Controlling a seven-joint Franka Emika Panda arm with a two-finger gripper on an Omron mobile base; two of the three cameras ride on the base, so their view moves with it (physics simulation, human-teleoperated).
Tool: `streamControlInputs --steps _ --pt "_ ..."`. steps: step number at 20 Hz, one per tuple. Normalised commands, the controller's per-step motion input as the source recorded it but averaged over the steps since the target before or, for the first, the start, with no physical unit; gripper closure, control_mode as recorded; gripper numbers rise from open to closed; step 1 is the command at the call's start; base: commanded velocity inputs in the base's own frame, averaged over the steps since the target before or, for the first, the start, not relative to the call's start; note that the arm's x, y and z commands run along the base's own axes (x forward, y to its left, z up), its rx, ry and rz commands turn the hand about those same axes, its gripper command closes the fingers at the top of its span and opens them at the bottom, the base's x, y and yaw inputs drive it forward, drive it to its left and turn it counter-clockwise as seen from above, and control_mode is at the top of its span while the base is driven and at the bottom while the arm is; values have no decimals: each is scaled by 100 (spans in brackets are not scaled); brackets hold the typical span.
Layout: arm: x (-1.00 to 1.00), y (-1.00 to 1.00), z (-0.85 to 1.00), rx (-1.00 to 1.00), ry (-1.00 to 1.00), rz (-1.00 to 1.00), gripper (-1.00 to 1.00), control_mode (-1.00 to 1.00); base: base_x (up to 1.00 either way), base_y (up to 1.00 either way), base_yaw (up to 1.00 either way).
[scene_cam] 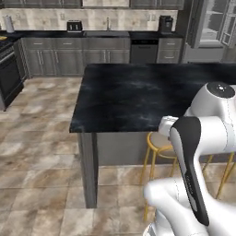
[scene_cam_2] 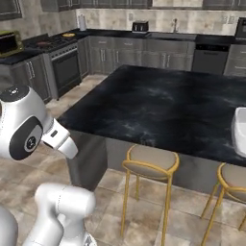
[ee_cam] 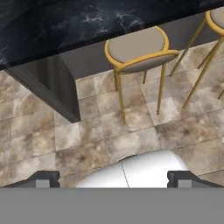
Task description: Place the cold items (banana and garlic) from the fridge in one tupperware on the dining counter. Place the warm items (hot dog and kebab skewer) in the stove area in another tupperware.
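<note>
Left base view: dining counter [scene_cam: 138, 92] ahead, stove area [scene_cam: 8, 76] far left, fridge [scene_cam: 216, 27] far right. Right base view: white tupperware [scene_cam_2: 240, 130] at the counter's right edge, above yellow stools [scene_cam_2: 150, 163]. Hand view: gripper [ee_cam: 113, 179] fingertips wide apart, empty, over floor tiles [ee_cam: 131, 135].

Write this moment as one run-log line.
end effector: open, empty | aimed at: floor by stool | island: tray at edge
</note>
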Motion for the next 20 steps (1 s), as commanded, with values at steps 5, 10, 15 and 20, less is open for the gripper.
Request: streamControlInputs --steps 5,10,15,20 --pt "0 0 0 0 0 0 -100 100 28 100 -5" --pt "0 0 0 0 0 0 -100 100 34 100 -8" --pt "0 0 0 0 0 0 -100 100 50 100 -16" --pt "0 0 0 0 0 0 -100 100 68 100 -31"
